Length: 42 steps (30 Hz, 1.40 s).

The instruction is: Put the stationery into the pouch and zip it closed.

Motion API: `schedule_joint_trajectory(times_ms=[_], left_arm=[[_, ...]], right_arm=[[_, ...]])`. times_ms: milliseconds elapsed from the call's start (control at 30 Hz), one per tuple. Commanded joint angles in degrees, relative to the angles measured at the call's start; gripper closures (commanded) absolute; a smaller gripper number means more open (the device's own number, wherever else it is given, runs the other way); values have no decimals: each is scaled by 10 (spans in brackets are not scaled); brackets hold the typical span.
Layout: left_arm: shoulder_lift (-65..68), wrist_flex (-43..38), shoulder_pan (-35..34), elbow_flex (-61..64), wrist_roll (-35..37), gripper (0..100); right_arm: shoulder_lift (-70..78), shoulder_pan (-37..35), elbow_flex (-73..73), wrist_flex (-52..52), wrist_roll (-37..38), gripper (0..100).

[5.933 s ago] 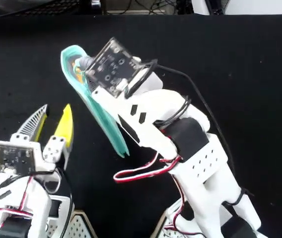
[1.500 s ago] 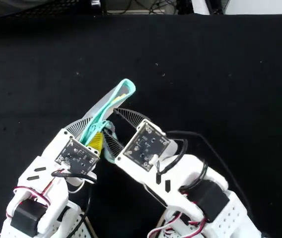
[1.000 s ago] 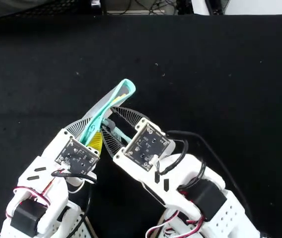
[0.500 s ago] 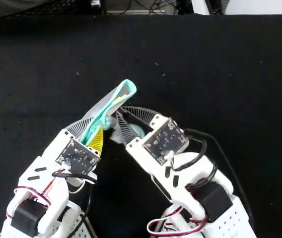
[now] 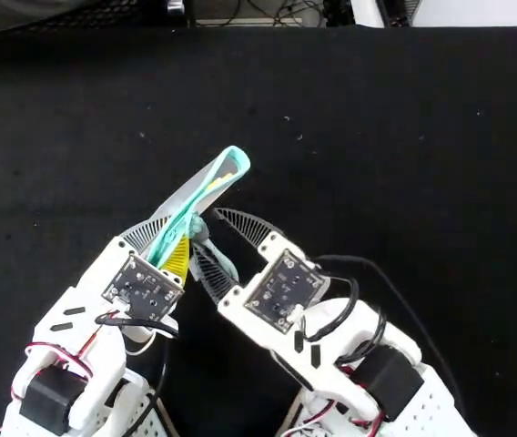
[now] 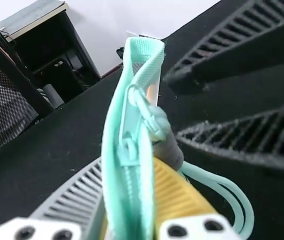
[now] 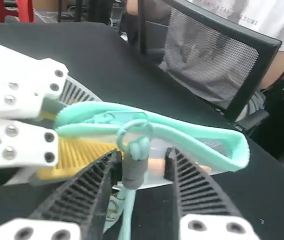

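The left gripper [image 5: 160, 241] is shut on a clear pouch [image 5: 199, 196] with a mint zip edge, holding it on edge above the black table. The same gripper [image 6: 132, 202] shows a grey and a yellow finger clamped on the pouch [image 6: 132, 125]. Something orange shows inside the pouch [image 7: 182, 135]. A grey zip pull [image 7: 132, 170] with a mint cord loop [image 6: 222, 190] hangs from the zip. The right gripper [image 7: 142, 157] stands open, its black ribbed fingers on either side of the pull [image 5: 202, 228]. That gripper [image 5: 211, 238] sits just right of the left one.
The black table [image 5: 404, 137] stretches bare to the far side and to the right. A mesh-backed chair [image 7: 207, 55] stands beyond the table's edge. Both arm bases crowd the near edge.
The right gripper, which earlier held the pouch aloft alone, swung out to the right and came back to the zip pull. The left gripper has closed on the pouch.
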Motion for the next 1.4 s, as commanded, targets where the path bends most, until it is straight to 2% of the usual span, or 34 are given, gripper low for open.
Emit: schedule_joint_trajectory(times_ms=[0,333,800,967,1367], left_arm=[[3,4,-3,3,-2,970],[3,4,0,3,-1,970],[3,4,1,3,-1,970],[3,5,1,3,-1,970],[3,4,-2,3,-1,970]], right_arm=[[-3,-15,-22,-11,-14,858],[-3,-14,34,-116,-14,868],[-3,5,52,-121,-25,869],[-9,40,48,-121,-25,990],[-9,43,44,-117,-23,959]])
